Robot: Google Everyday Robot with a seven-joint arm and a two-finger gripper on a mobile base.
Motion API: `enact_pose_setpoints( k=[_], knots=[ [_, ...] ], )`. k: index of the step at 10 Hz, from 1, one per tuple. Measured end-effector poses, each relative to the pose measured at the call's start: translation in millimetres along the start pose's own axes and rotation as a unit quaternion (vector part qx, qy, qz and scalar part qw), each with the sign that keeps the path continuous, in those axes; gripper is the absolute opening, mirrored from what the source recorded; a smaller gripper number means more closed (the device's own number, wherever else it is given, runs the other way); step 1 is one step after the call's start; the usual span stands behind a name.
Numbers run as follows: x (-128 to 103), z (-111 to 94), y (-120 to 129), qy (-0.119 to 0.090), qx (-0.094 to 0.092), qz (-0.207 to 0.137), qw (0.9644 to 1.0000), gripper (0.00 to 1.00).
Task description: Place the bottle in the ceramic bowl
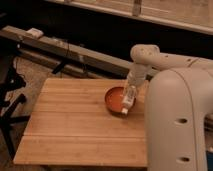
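One wooden worktop [75,125], pale planks, stood on a speckled floor. One ceramic bowl [114,99], round and shallow, orange inside with a darker rim, sat near the worktop's right edge. One white robot arm [165,57] reached in from the right and bent downward over the bowl. Its tool [131,89] hung above the bowl's right side and was pinching the bottle [128,102] at the upper end. The bottle, slim and white with dark print, hung nearly upright, slightly tilted, its narrow tip pointing down at the bowl's right rim. One large white robot body [175,125] filled the right foreground. One dark rail [65,47] with cables ran behind the worktop.
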Motion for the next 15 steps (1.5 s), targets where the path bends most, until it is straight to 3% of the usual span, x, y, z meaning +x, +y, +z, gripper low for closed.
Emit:
enact_pose_setpoints(
  k=[3, 6, 7, 15],
  knots=[
    [-15.6, 10.3, 46.3, 0.004, -0.015, -0.048, 0.9987, 0.48],
    [-19.0, 14.0, 54.2, 0.002, -0.024, -0.064, 0.9977, 0.76],
    [-20.0, 13.6, 54.7, -0.003, -0.027, -0.064, 0.9976, 0.8],
    [-19.6, 13.1, 54.0, -0.003, -0.027, -0.064, 0.9976, 0.8]
  ],
)
